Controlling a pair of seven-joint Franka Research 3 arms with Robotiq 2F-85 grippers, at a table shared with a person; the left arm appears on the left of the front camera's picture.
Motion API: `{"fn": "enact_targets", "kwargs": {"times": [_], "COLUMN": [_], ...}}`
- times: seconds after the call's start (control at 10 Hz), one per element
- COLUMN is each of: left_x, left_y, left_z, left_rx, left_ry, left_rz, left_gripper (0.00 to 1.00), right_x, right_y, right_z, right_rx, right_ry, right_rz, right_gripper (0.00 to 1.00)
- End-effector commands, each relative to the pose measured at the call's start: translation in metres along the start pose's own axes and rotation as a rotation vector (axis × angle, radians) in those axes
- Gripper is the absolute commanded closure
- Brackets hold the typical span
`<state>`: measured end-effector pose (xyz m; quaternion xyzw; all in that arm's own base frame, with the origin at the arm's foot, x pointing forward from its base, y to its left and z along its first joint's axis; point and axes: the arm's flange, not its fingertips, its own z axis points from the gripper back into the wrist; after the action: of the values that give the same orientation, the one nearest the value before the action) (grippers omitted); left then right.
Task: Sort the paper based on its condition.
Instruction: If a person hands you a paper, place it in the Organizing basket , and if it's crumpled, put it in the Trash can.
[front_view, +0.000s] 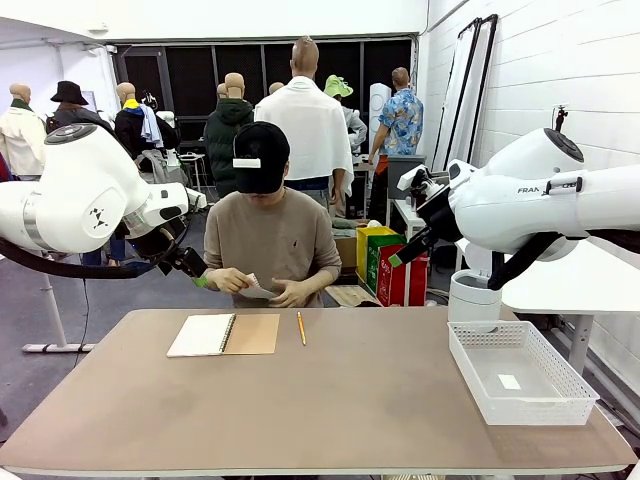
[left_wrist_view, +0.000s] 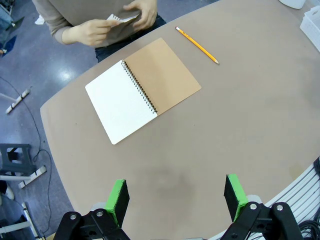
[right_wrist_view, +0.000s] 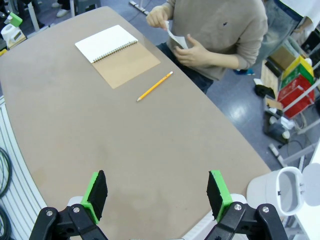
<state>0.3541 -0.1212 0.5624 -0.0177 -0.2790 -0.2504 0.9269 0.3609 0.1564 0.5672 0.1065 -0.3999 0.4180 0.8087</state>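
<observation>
Your left end effector (left_wrist_view: 176, 194) sits at the bottom of its wrist frame, green pads (left_wrist_view: 119, 197) wide apart and holding nothing, above bare bench (left_wrist_view: 240, 110). Your right end effector (right_wrist_view: 157, 194) stands just as wide and empty at the bottom of its own frame. You'll find the paper (front_view: 258, 290) off the bench, in the middle of the front frame, held by the person (front_view: 272, 235) at the far edge. Just below it an open notebook (front_view: 222, 334) lies flat, with a pencil (front_view: 300, 327) beside it on the right. At lower right, a basket (front_view: 530, 408) holds a small white scrap (front_view: 509, 381).
</observation>
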Motion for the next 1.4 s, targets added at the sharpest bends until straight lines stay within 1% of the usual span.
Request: {"fn": "enact_targets", "kwargs": {"times": [0.0, 1.3], "left_x": [-0.0009, -0.0009], "left_y": [0.0011, 0.0011], "left_z": [0.0009, 0.0009], "left_rx": [0.005, 0.005], "left_ry": [-0.001, -0.001], "left_rz": [-0.003, -0.003], "left_gripper": [0.00, 0.00], "right_x": [-0.0002, -0.0002], "right_y": [-0.0002, -0.0002], "right_z": [0.0001, 0.0001], "right_rx": [0.005, 0.005], "right_ry": [-0.002, -0.002], "right_rz": [-0.002, -0.002], "right_gripper": [0.00, 0.00]}}
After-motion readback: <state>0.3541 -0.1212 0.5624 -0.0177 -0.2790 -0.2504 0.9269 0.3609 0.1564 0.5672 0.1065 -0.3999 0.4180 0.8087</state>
